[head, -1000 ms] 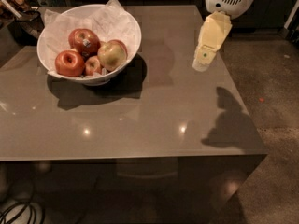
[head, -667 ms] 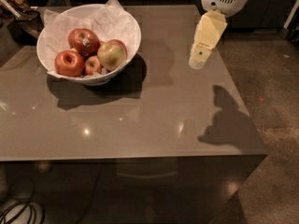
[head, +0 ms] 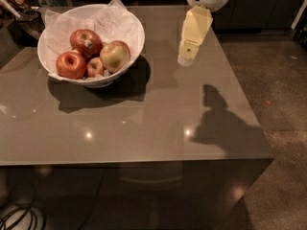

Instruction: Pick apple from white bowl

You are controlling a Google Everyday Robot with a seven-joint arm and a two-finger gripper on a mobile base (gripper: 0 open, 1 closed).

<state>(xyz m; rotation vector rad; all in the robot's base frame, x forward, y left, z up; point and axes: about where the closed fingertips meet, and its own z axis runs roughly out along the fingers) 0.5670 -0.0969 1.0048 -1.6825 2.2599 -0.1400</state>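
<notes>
Camera view: claw (head: 187, 57), state untellable, above open tabletop (head: 144, 128); white bowl (head: 140, 42) with apple (head: 114, 56) well left; edge right.

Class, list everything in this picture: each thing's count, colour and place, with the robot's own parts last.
table: one, glossy grey-brown, fills mid view.
white bowl: one, white, on the table's far left.
paper: one sheet, white, crinkled, lining the bowl.
apple: one, yellow-green with red blush, right side of the bowl.
red apples: three, red, in the bowl, left of it.
cables: dark, on the floor, lower left.
gripper: one, cream, over the table, right of the bowl, apart from it.
</notes>
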